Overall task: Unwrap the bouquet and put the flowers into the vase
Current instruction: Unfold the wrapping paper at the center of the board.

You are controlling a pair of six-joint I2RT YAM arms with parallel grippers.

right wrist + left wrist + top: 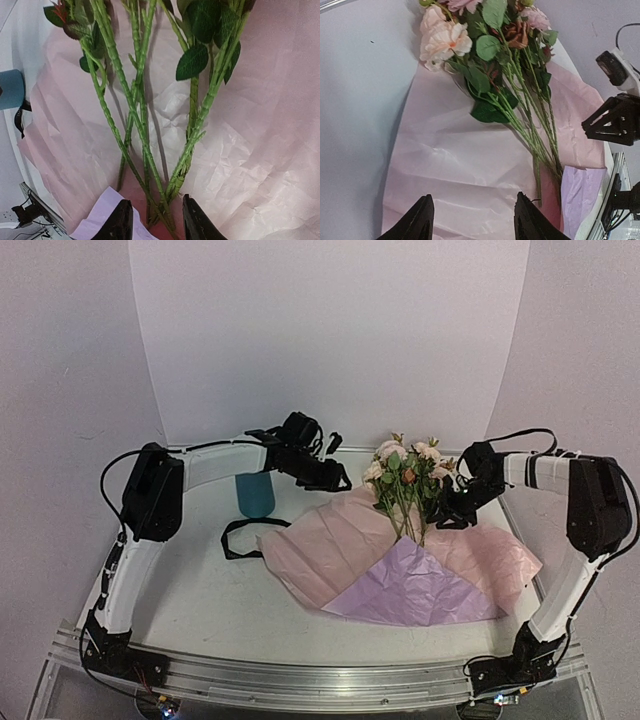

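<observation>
The flowers (405,480) lie loose on the opened pink paper (330,550), right of middle on the table (200,590), the vase (256,495) well apart at left. Light, with thin springy stems, they look best pinched low where stems bunch. The right end effector (156,200) straddles those ends, jaws apart; the left end effector (474,199) hovers apart over paper.

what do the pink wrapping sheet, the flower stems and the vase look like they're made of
Pink wrapping sheet: thin paper, matte with a faint sheen, finely creased and crinkled. Flower stems: likely moulded plastic, uniform green with regular ribbed bumps. Vase: smooth, plain teal; ceramic or plastic, can't tell.
</observation>
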